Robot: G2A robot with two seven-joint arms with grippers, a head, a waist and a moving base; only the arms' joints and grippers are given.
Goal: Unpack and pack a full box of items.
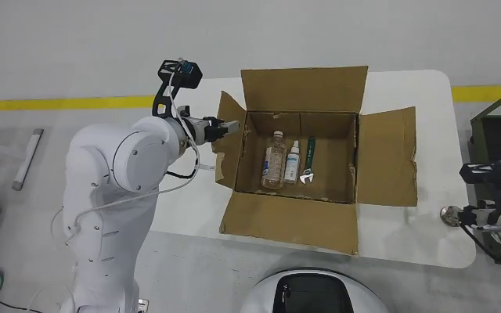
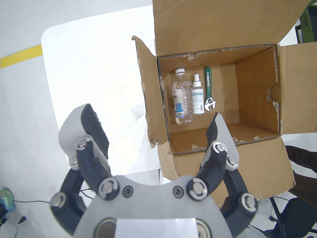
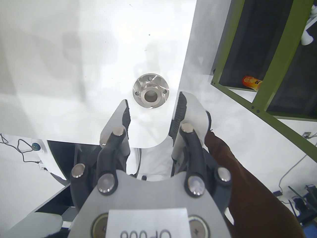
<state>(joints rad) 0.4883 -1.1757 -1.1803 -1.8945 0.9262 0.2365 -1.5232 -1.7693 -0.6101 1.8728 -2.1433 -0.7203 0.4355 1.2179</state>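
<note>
We are finding left gripper and right gripper fingers spread; the left, beside the box, may snag its flap.

Box top open, flaps splayed; bottle, spray bottle, wrench line its left floor; right floor bare

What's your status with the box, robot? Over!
Left jaws open, beside cardboard box. Right jaws open, by metal flange at table edge. In box: clear bottle, spray bottle, adjustable wrench. Nothing blocking the opening.
</note>
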